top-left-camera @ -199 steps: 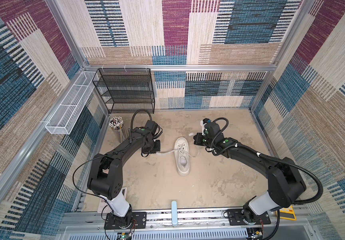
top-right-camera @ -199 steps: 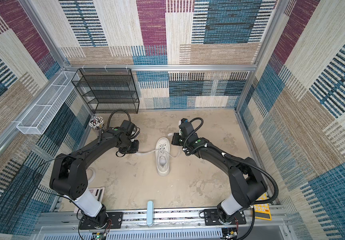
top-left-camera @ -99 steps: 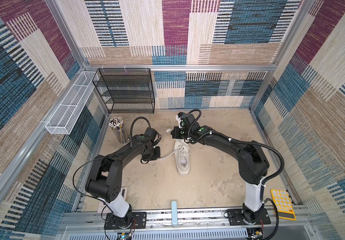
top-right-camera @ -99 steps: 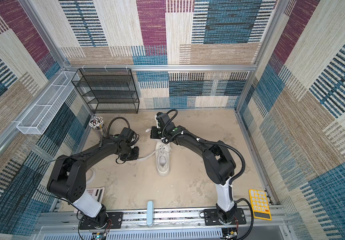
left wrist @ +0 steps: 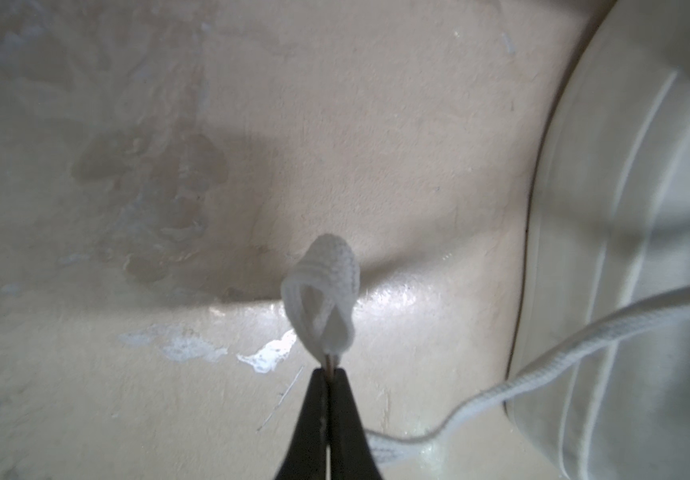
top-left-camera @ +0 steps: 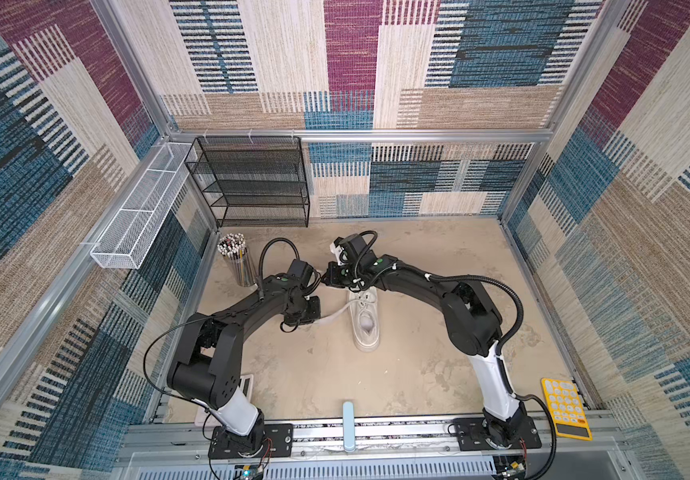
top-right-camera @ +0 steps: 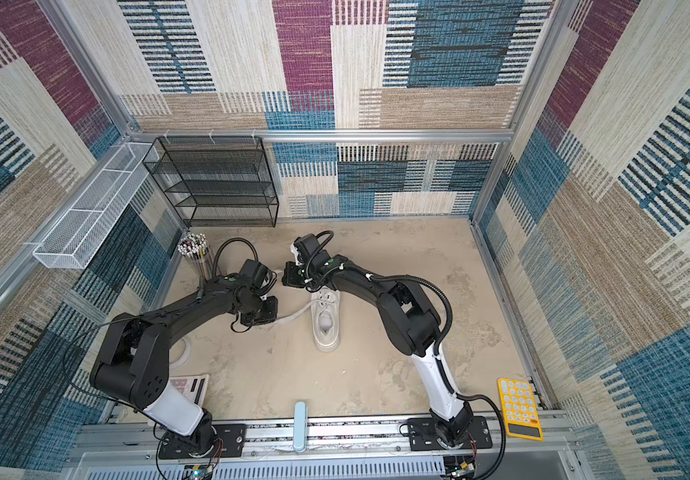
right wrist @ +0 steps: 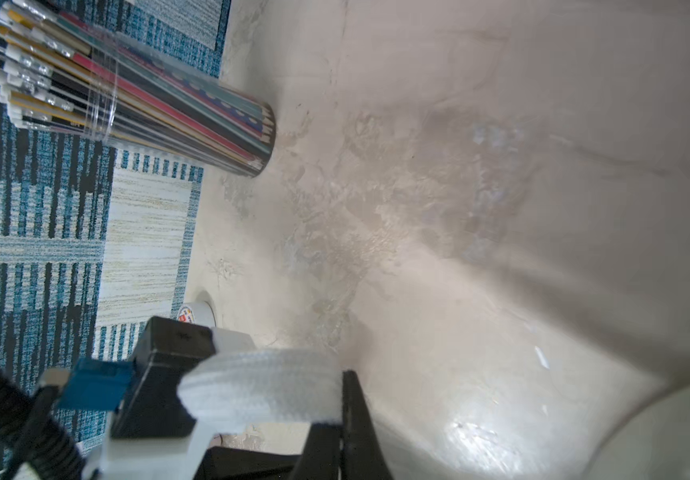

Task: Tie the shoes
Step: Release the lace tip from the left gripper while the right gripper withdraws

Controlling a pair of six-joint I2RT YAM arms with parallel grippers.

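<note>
Left gripper [left wrist: 330, 371] pinched shut on lace loop [left wrist: 321, 299]; right gripper [right wrist: 344, 395] clamps other lace [right wrist: 260, 384], reaching past shoe [top-left-camera: 366, 328] toe; probably to cross them.

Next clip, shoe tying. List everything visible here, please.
sneaker: one, white, table centre
laces: two ends, off-white, one pinched in each gripper
shelf rack: one, black mesh, back left
wire basket: one, white, left wall
pencil cup: one, clear, beside rack
yellow calculator: one, front right
white calculator: one, front left
tape roll: one, white, left edge
bar: one, pale blue, front rail
table: one, beige, underneath
left gripper: black, shut on laces, left of sneaker
right gripper: black, shut on laces, by sneaker's far end
</note>
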